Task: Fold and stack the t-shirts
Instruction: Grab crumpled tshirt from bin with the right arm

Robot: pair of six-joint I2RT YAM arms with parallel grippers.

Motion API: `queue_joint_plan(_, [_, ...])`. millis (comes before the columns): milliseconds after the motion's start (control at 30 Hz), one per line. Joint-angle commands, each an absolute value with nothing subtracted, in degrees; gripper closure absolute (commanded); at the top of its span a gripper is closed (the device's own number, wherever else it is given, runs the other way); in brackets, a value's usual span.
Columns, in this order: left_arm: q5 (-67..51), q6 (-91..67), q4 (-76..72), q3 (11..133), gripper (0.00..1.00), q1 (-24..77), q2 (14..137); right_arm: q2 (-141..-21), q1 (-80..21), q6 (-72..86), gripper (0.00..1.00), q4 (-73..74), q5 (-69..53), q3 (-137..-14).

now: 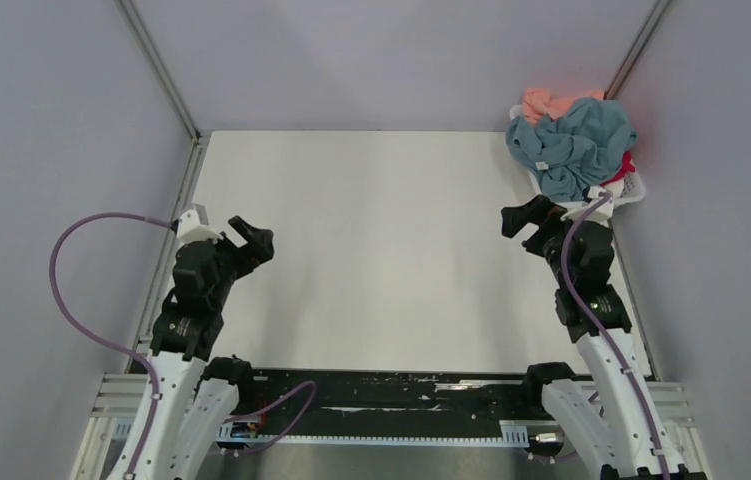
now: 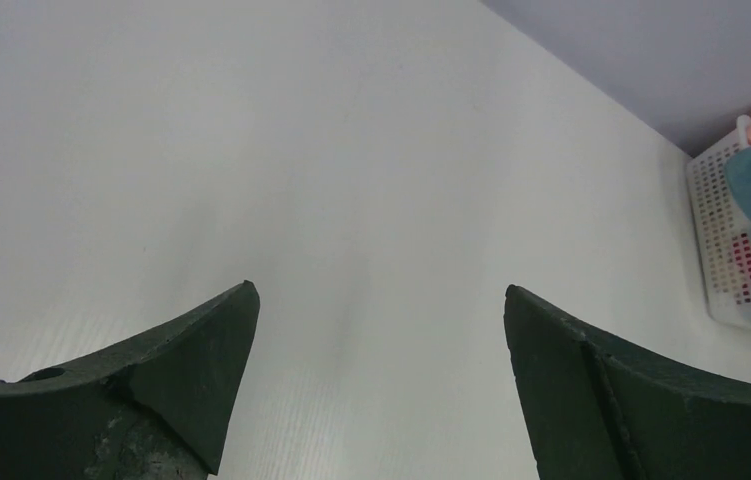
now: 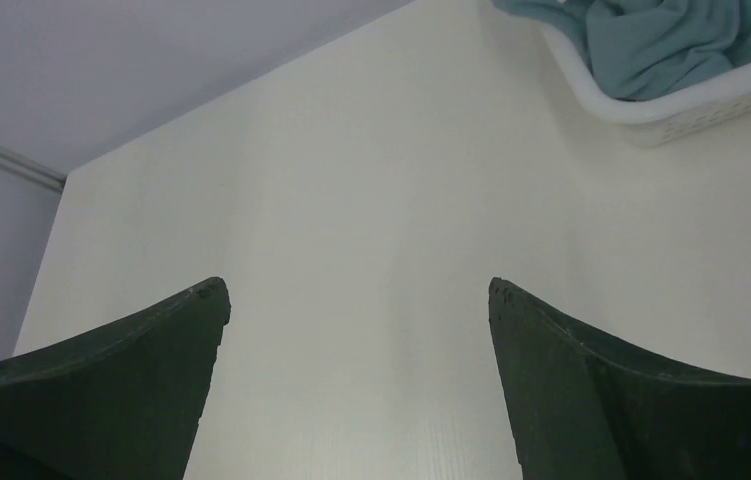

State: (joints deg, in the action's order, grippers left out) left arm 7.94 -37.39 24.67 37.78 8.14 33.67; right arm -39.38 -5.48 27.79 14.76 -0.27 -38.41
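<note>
**Shirts wait in the basket, close to the right arm**

All three shirts are bunched up in a white basket (image 1: 623, 197) at the far right corner of the table (image 1: 371, 260). The blue shirt (image 1: 576, 148) lies on top and hangs over the rim. The pink shirt (image 1: 549, 101) peeks out behind it. A bit of the red shirt (image 1: 626, 163) shows low at the side. None of them is folded yet.

The right gripper (image 1: 523, 217) is wide open and holds nothing. It hovers just beside the basket, on the near side. The pile lies ahead of it and a little to its right.

The left gripper (image 1: 254, 240) is wide open and empty too. It is well apart from the basket, over on the left side of the table.

So the right arm is much nearer. I think it should go first, reach over the rim and take the blue shirt off the top. The shirts are in one lump, so I cannot tell which way their long sides run.
</note>
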Motion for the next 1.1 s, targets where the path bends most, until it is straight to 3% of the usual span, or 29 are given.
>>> queue_joint_plan(0, [6.25,-36.21,21.24,35.89,0.00,8.08,30.78,-42.28,-5.26,22.24,0.00,12.99,4.96,-44.78])
queue_joint_plan(233, [5.03,-35.80,20.04,35.27,0.00,8.06,32.61,-61.29,-2.69,15.92,0.00,13.68,19.42,-62.08])
queue_joint_plan(500, [8.39,-36.20,20.85,34.58,0.00,8.08,35.06,-90.89,9.45,16.92,0.00,17.79,13.74,-84.48])
queue_joint_plan(733, [9.51,-36.38,20.21,34.42,0.00,8.08,36.38,-108.38,13.43,21.00,0.02,20.21,7.17,-97.91])
queue_joint_plan(833, [9.18,-36.24,20.17,34.56,0.00,8.09,37.33,-114.94,14.06,21.75,0.17,20.28,2.65,-102.98])
queue_joint_plan(967, [9.23,-36.23,20.50,35.03,0.00,8.03,38.19,-115.68,14.37,23.97,0.76,20.19,-1.55,-105.35])
queue_joint_plan(1033, [9.10,-36.21,20.56,35.06,0.00,8.00,38.26,-113.69,14.33,24.16,0.96,20.06,-1.58,-105.77])
queue_joint_plan(1067, [8.99,-36.30,20.50,35.13,0.00,8.06,38.24,-112.04,14.35,24.17,1.00,20.06,-1.63,-105.86])
